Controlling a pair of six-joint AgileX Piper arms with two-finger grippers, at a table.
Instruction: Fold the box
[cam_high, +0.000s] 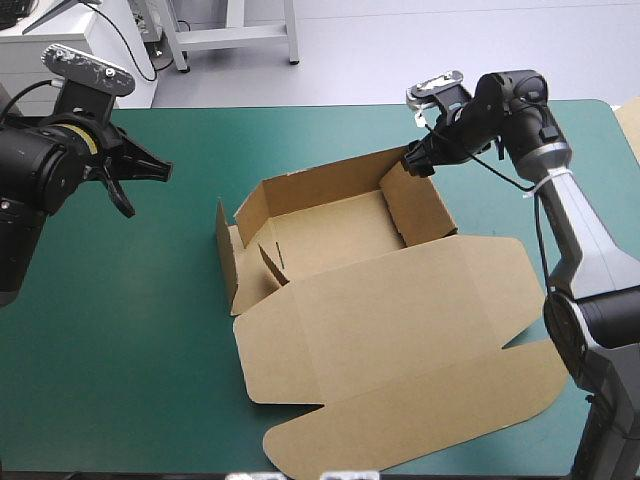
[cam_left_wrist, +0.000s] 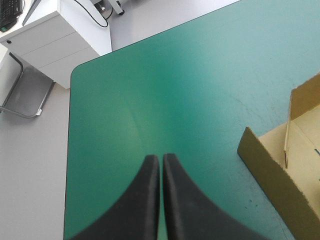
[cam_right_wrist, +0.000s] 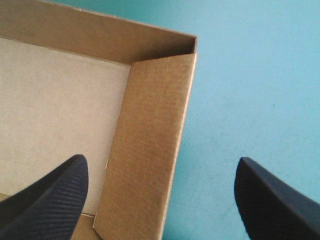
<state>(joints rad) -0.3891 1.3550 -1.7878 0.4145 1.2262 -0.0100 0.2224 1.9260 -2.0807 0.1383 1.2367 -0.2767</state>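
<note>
Walls stand raised on the far, left and right sides of the brown box (cam_high: 330, 235), which we find in the middle of the teal-green counter (cam_high: 120, 330); its lid (cam_high: 400, 330) lies flat toward the near right. The right claw (cam_right_wrist: 160, 161) is spread wide above the box's far right corner, and we see the right wall (cam_right_wrist: 150, 150) between its black fingers (cam_right_wrist: 55, 195), one over the tray floor, the other over bare counter outside. The left claw (cam_left_wrist: 161, 157) is closed to a thin slit, holding nothing, over the counter left of the box and apart from the left wall (cam_left_wrist: 270, 185).
</note>
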